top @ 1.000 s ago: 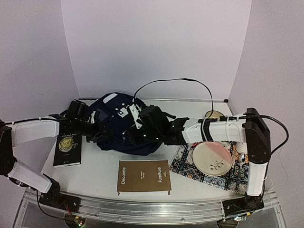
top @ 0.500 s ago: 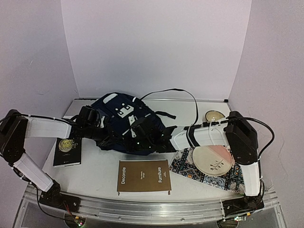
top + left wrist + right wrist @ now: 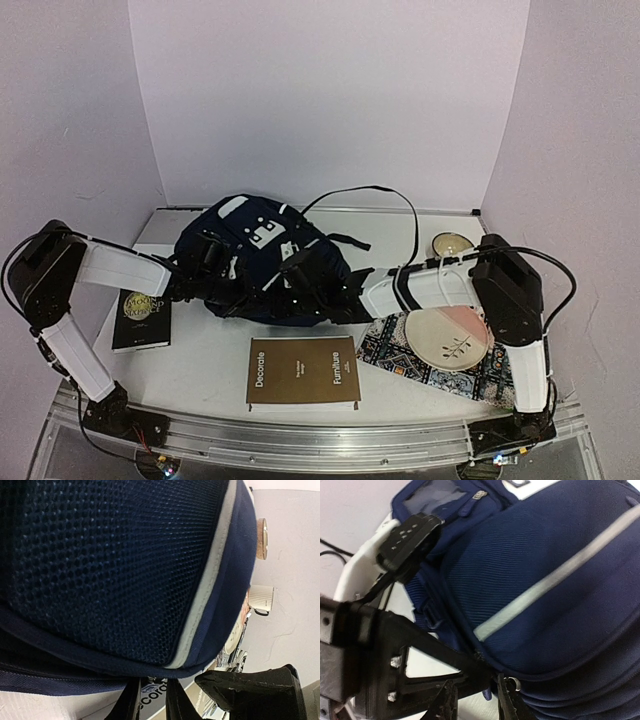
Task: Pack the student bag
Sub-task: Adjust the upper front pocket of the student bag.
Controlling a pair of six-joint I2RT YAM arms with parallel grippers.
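Top external view is showing one bag lying on the table, toward the back and a little left of middle. I am reaching into it with two arms, one from each side. My left gripper is pressing against the bag's near edge and my right gripper against its near right edge.

Two books are lying on the table: one black book just left of the bag, under my left arm, and one brown book in front of the bag, apart from it. One plate is sitting on one patterned mat at the right, and one small bowl is standing behind them.

Seen from the left wrist, my left gripper is holding its two fingers close together under the bag's lower edge, with a narrow gap between them. I cannot tell whether the tips are pinching fabric.

Seen from the right wrist, my right gripper is also keeping a narrow gap, at the bag's zipped seam. One small blue tab is hanging between the two fingers. I cannot tell whether they are gripping it.
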